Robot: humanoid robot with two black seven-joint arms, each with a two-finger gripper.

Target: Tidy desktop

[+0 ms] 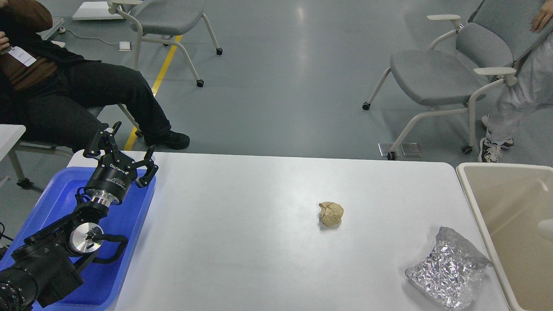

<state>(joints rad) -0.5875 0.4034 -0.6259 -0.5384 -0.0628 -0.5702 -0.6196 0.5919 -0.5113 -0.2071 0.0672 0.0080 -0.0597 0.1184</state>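
Litter, a paper ball (331, 214) and foil (449, 274), sits on the desktop (242, 242) near the bin (475, 203), while the left gripper (129, 149) hangs over the tray (129, 242), jaws spread and empty.

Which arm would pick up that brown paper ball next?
Probably the right: it is moving, though out of view, while the left gripper stays still, open above the blue tray. Besides, the paper ball lies well to its right.

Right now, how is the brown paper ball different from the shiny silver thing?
The brown paper ball is small, dull tan and scrunched round; the silver foil wrapper is bigger, shiny and spread flatter. The ball sits mid-desktop; the foil lies near the beige bin. Both are crumpled and untouched.
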